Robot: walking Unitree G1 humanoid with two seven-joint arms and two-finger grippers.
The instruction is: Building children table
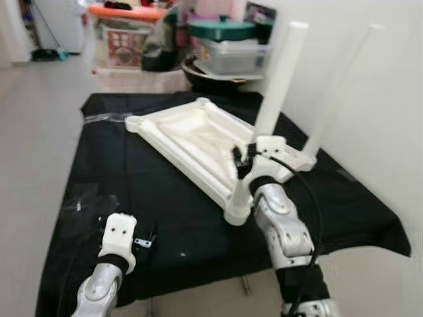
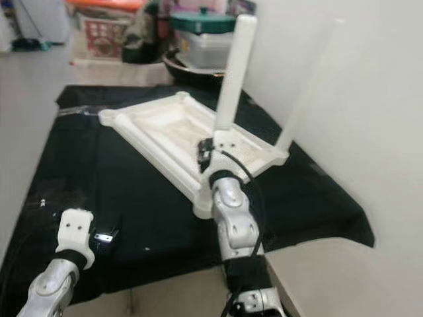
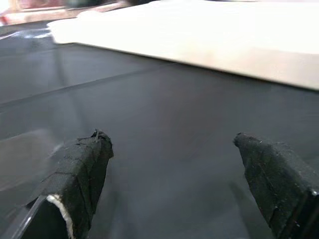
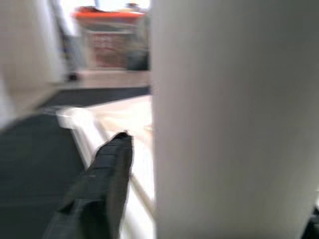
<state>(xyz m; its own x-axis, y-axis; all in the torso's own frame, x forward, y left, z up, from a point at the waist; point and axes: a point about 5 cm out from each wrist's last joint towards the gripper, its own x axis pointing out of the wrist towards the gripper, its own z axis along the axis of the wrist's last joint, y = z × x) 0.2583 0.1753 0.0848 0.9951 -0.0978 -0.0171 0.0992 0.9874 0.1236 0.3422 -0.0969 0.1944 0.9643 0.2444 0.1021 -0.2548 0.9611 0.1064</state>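
A white children's tabletop (image 1: 185, 132) lies upside down on a black cloth (image 1: 112, 165). Two white legs stand upright at its right end: a nearer leg (image 1: 281, 79) and a farther leg (image 1: 344, 86) by the wall. My right gripper (image 1: 246, 158) is open at the base of the nearer leg. In the right wrist view that leg (image 4: 234, 119) rises close up, and one black finger (image 4: 112, 164) stands a small gap away from it. My left gripper (image 1: 142, 241) hovers open, low over the cloth at the front left, with nothing between its fingers (image 3: 84, 169).
A white wall (image 1: 386, 119) runs close along the right side. Behind the cloth stand storage bins (image 1: 228, 49), a dark pan (image 1: 211, 79) and an orange-lidded crate (image 1: 125, 33). Bare floor (image 1: 33, 132) lies to the left.
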